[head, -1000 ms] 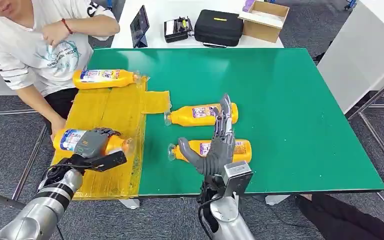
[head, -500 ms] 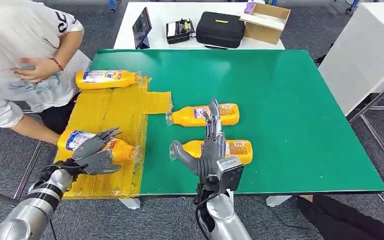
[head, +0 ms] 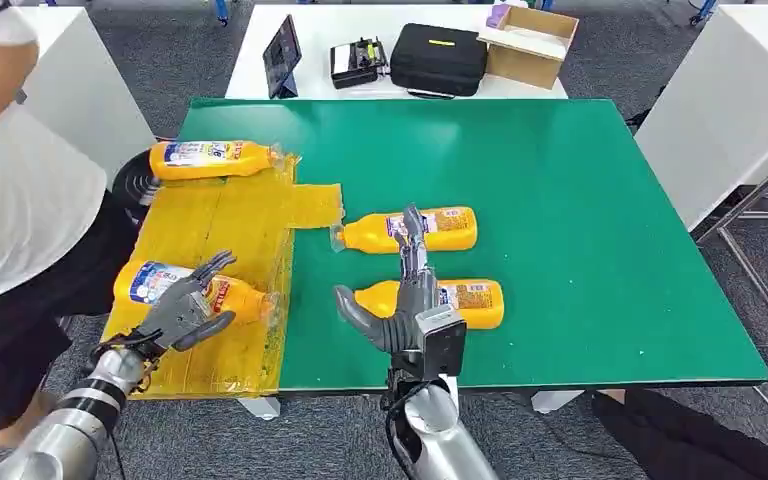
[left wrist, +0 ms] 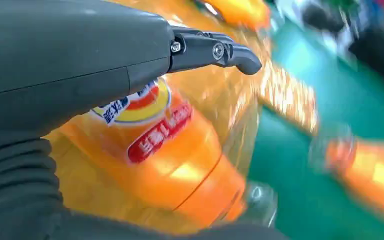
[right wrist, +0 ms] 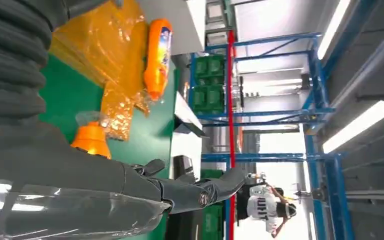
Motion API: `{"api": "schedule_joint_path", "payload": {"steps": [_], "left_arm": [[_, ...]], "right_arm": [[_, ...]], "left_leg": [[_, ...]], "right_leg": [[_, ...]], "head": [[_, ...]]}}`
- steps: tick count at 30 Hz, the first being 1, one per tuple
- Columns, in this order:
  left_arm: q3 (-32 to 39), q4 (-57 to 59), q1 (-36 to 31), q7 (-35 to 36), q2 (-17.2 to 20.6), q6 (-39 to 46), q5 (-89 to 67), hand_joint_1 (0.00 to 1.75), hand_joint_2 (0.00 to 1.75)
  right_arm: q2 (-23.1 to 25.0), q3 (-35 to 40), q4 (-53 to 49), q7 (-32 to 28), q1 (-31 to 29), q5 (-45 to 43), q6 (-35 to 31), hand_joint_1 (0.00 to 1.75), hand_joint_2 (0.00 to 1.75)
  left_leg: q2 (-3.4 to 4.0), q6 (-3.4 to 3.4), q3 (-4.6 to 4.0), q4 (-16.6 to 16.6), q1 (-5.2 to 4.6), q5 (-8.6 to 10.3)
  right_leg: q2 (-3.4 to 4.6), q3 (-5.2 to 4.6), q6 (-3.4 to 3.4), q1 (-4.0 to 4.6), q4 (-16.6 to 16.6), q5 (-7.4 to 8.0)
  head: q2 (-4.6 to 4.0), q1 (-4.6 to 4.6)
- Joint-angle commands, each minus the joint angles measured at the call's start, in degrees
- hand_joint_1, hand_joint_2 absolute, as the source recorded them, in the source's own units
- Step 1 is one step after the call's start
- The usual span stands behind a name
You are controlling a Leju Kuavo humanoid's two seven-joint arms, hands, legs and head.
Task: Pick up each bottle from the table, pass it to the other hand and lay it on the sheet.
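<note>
Left robot hand [head: 182, 308] hovers with fingers spread over the bottle [head: 155, 281] lying on the yellow sheet [head: 240, 215], while the right robot hand [head: 402, 300] spreads empty over the nearest tabletop bottle [head: 465, 298], likely next.

Looks like a robotics lab or test hall inside an industrial building: green-topped work table [head: 560, 200], white bench [head: 310, 30] carrying a tablet [head: 280, 40], black equipment case [head: 438, 55] and cardboard box [head: 530, 40], grey carpet floor; blue storage racking [right wrist: 260, 110] and ceiling strip lights [right wrist: 352, 127].
</note>
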Motion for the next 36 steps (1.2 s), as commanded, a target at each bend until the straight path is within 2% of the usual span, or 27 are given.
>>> {"api": "schedule_joint_path", "payload": {"steps": [1, 2, 6, 7, 16, 18, 23, 30, 33, 34, 35, 36], "left_arm": [[15.29, -10.98, 4.22, 0.53, -9.40, 12.47, 7.53, 0.00, 1.75], [19.46, -13.94, 4.37, -0.01, -10.95, 15.73, 11.52, 0.00, 1.75], [23.54, -21.11, 6.84, -2.31, -11.44, 17.64, 17.42, 0.00, 1.75], [24.02, -23.28, 8.40, -2.70, -11.65, 17.60, 18.10, 0.00, 1.75], [24.13, -24.70, 9.72, -2.68, -11.93, 17.20, 18.25, 0.00, 1.75], [24.63, -26.30, 10.86, -4.06, -12.23, 18.15, 18.83, 0.00, 1.75], [24.36, -33.74, 16.35, -4.29, -13.38, 19.09, 17.79, 0.00, 1.75], [22.91, -26.48, 13.24, -3.46, -13.33, 18.38, 16.26, 0.00, 1.75], [22.88, -26.34, 13.19, -3.50, -13.46, 18.45, 16.25, 0.00, 1.75], [22.88, -26.34, 13.19, -3.50, -13.46, 18.45, 16.25, 0.00, 1.75], [22.88, -26.34, 13.19, -3.50, -13.46, 18.45, 16.25, 0.00, 1.75], [22.87, -26.32, 13.19, -3.50, -13.46, 18.46, 16.25, 0.00, 1.75]], "right_arm": [[-3.80, 4.12, 6.71, 6.41, -4.46, 9.27, -0.75, 0.00, 1.75], [-4.81, 4.78, 8.35, 7.94, -5.61, 12.10, -0.97, 0.00, 1.75], [-9.77, 5.90, 12.66, 15.00, -10.69, 23.02, -1.96, 0.00, 1.75], [-11.46, 6.09, 12.71, 17.41, -11.56, 25.38, -0.47, 0.00, 1.75], [-11.74, 5.01, 12.03, 17.26, -11.33, 25.59, 0.76, 0.00, 1.75], [-14.50, 7.21, 13.06, 22.92, -13.71, 30.22, 2.76, 0.00, 1.75], [-20.45, 7.62, 16.13, 26.95, -19.49, 33.01, 7.91, 0.00, 1.75], [-22.84, 12.06, 21.83, 27.39, -21.38, 30.84, 15.24, 0.00, 1.75], [-22.93, 12.05, 21.98, 27.30, -21.36, 30.73, 15.25, 0.00, 1.75], [-22.93, 12.05, 21.98, 27.30, -21.36, 30.73, 15.25, 0.00, 1.75], [-22.93, 12.05, 21.98, 27.30, -21.36, 30.73, 15.25, 0.00, 1.75], [-22.92, 12.05, 21.97, 27.30, -21.45, 30.73, 15.25, 0.00, 1.75]], "left_leg": [[-0.03, 0.05, -0.03, -0.01, 0.03, -0.02], [0.00, 0.04, -0.08, -0.01, 0.04, -0.02], [0.18, 0.04, -0.18, 0.03, 0.10, -0.03], [0.14, 0.03, -0.23, -0.01, 0.07, -0.01], [0.15, 0.04, -0.17, 0.07, 0.10, -0.16], [0.08, 0.02, -0.33, 0.03, 0.05, -0.07], [0.33, 0.08, -0.22, 0.08, 0.06, -0.16], [-0.06, 0.05, -0.30, 0.04, 0.04, -0.07], [0.01, 0.04, -0.32, 0.04, 0.04, -0.07], [0.12, 0.04, -0.08, 0.07, 0.11, -0.19], [-0.02, 0.04, -0.41, 0.04, 0.00, -0.03], [-0.02, 0.04, -0.34, 0.04, 0.02, -0.06]], "right_leg": [[-0.10, 0.05, -0.12, 0.06, -0.08, -0.02], [-0.04, 0.02, -0.11, 0.06, -0.08, -0.01], [0.06, -0.13, -0.12, 0.13, -0.11, 0.10], [0.04, -0.18, -0.10, 0.10, -0.11, 0.10], [0.01, -0.09, -0.23, 0.16, -0.08, -0.05], [0.00, -0.26, -0.14, 0.09, -0.06, 0.01], [0.20, -0.17, -0.18, 0.12, -0.11, 0.03], [-0.15, -0.14, -0.17, 0.09, -0.10, -0.02], [-0.07, -0.20, -0.15, 0.09, -0.08, 0.00], [-0.04, 0.05, -0.33, 0.19, -0.11, -0.08], [-0.09, -0.30, -0.10, 0.05, -0.04, 0.02], [-0.11, -0.22, -0.16, 0.08, -0.06, -0.01]], "head": [[0.00, 0.02], [0.00, 0.02], [0.00, 0.00], [0.00, 0.00], [0.00, 0.00], [0.00, 0.00], [0.00, 0.00], [0.00, 0.02], [0.00, 0.02], [0.00, 0.00], [0.00, 0.00], [0.00, 0.00]]}}
